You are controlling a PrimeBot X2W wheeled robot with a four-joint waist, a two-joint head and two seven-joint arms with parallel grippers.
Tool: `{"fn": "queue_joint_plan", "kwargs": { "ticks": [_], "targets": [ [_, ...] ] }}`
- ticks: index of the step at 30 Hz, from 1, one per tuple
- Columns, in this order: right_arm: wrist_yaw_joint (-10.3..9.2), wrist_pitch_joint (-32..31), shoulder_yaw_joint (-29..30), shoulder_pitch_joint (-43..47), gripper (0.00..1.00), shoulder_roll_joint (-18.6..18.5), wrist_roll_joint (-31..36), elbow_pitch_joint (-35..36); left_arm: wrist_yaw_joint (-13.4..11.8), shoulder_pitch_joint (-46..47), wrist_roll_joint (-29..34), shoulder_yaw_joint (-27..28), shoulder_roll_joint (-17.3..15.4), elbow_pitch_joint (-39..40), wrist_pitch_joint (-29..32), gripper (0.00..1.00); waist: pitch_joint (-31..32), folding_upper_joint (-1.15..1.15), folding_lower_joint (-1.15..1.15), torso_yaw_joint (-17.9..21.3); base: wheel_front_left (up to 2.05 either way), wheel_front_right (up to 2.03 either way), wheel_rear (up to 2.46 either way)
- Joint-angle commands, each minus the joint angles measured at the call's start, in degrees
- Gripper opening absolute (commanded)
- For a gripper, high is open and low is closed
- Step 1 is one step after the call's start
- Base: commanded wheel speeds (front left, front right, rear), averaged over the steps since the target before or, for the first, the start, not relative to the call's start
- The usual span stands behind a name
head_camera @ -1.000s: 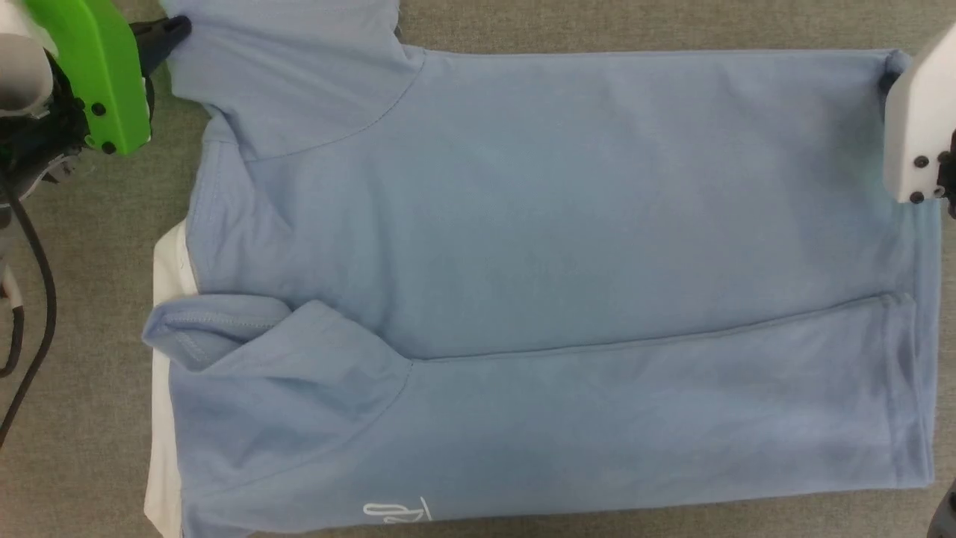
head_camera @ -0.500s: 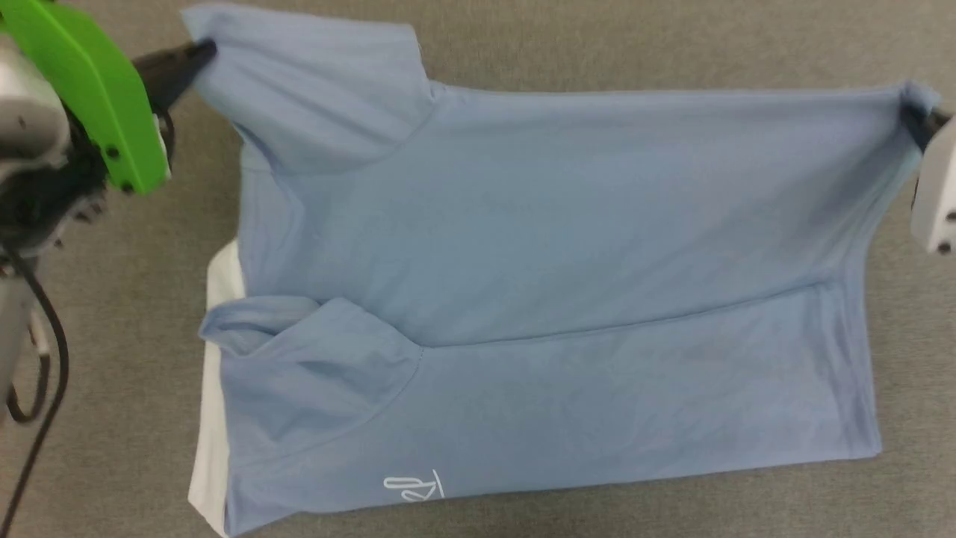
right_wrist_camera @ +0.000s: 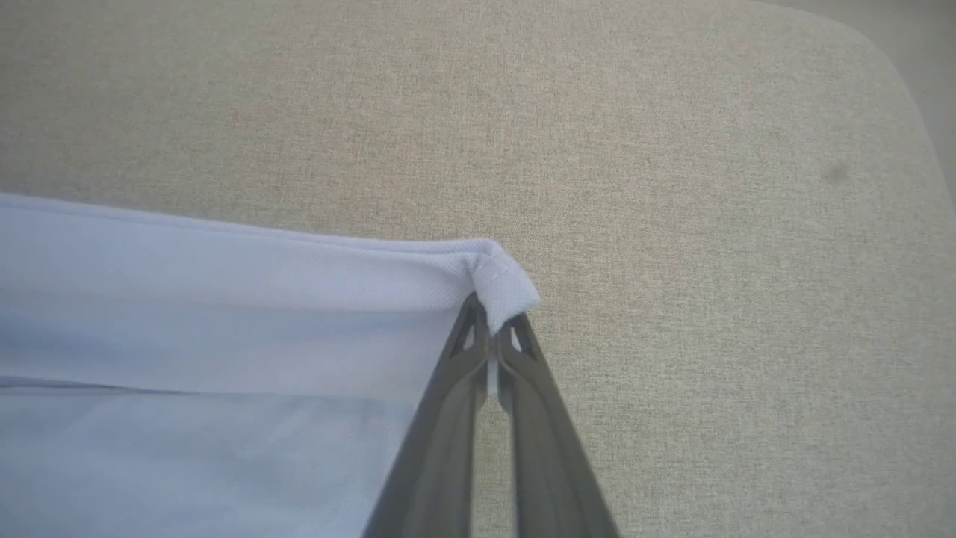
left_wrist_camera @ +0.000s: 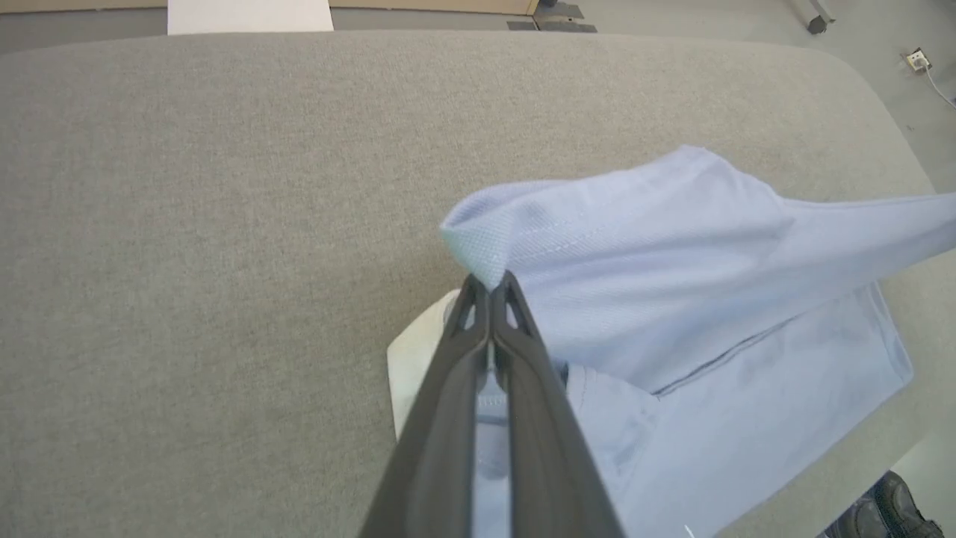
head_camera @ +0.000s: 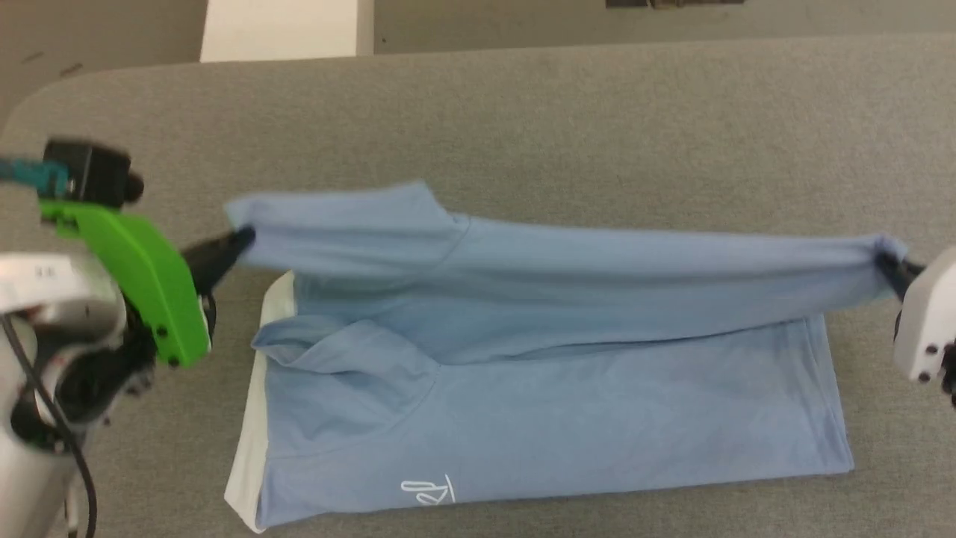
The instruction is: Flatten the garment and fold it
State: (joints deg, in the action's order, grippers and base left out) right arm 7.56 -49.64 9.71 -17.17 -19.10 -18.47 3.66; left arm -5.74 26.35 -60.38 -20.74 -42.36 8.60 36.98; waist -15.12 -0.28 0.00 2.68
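The garment (head_camera: pixel 538 403), a light blue polo shirt with a white collar (head_camera: pixel 261 388) at its left end and a small white logo (head_camera: pixel 429 491) near the front edge, lies sideways on the grey table. Its far long edge is lifted and stretched taut above the rest. My left gripper (head_camera: pixel 243 240) is shut on the sleeve corner at the left end (left_wrist_camera: pixel 489 280). My right gripper (head_camera: pixel 889 265) is shut on the hem corner at the right end (right_wrist_camera: pixel 493 310). The near half of the garment (right_wrist_camera: pixel 187 448) rests flat, with one sleeve folded inward.
The grey fabric-covered table (head_camera: pixel 567 119) has open surface beyond the shirt, and its far edge and rounded corner (head_camera: pixel 30 104) lie close. A white panel (head_camera: pixel 280 28) stands on the floor behind it. A dark shoe (left_wrist_camera: pixel 892 508) shows past the table's edge.
Both grippers have lifted the shirt's far edge and carried it toward the near side, so the raised flap now looks narrower. The head camera has tilted up, bringing the table's far edge into view.
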Motion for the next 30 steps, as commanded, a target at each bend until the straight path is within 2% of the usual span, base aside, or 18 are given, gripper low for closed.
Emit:
{"fn": "queue_joint_plan", "kwargs": {
  "ticks": [1, 6, 11, 16, 25, 26, 27, 28, 30],
  "targets": [
    [-0.08, 1.0, 0.3, 1.6, 0.00, 0.3, -0.7, -0.5, -1.0, -2.8, -1.0, 0.9, -0.7, 0.5, -1.1, 0.00, 1.0, 0.28, 0.00, -0.8, 0.00, 0.00, 0.00],
    [-0.08, 3.2, -0.2, 5.2, 0.00, 1.5, -1.6, -1.8, -3.8, -12.2, -3.2, 2.8, -0.8, 1.1, -3.8, 0.00, 1.2, 0.28, 0.00, -0.9, 0.00, 0.00, 0.00],
    [-0.08, 3.9, -0.1, 8.2, 0.00, 2.2, -1.7, -3.0, -5.1, -19.8, -5.1, 3.8, -0.2, -0.3, -5.9, 0.00, 0.5, 0.28, 0.00, -1.1, 0.00, 0.00, 0.00],
    [-0.08, 4.5, -0.3, 10.5, 0.00, 3.5, -1.4, -4.3, -4.8, -23.0, -6.9, 2.8, 2.2, -4.2, -6.5, 0.00, 0.1, 0.28, 0.00, -1.5, 0.00, 0.00, 0.00],
    [-0.08, 4.7, -1.1, 12.6, 0.00, 5.5, 0.5, -8.0, -3.3, -21.0, -7.8, 1.2, 4.8, -11.1, -5.9, 0.00, 0.0, 0.28, 0.00, -1.1, 0.00, 0.00, 0.00],
    [-0.08, 5.0, -1.1, 12.4, 0.00, 5.7, 0.6, -8.1, -3.4, -20.8, -7.6, 1.3, 4.8, -11.4, -6.1, 0.31, 0.2, 0.28, 0.00, -1.0, 0.00, 0.00, 0.00],
    [-0.08, 5.1, -1.1, 12.3, 0.74, 5.7, 0.7, -8.2, -3.4, -20.6, -7.2, 1.3, 4.6, -11.6, -6.3, 1.00, 0.4, 0.28, 0.00, -0.8, 0.00, 0.00, 0.00],
    [-0.08, 5.2, -1.1, 12.1, 1.00, 5.4, 0.8, -8.1, -3.4, -20.6, -7.2, 1.3, 4.5, -11.8, -6.3, 1.00, 0.8, 0.28, 0.00, -0.7, 0.00, 0.00, 0.00],
    [-0.08, 5.3, -1.1, 11.9, 1.00, 4.9, 0.6, -7.7, -3.8, -20.6, -6.8, 1.5, 3.9, -11.8, -6.3, 1.00, 1.8, 0.28, 0.00, -0.5, 0.00, 0.00, 0.00]
  ]
}}
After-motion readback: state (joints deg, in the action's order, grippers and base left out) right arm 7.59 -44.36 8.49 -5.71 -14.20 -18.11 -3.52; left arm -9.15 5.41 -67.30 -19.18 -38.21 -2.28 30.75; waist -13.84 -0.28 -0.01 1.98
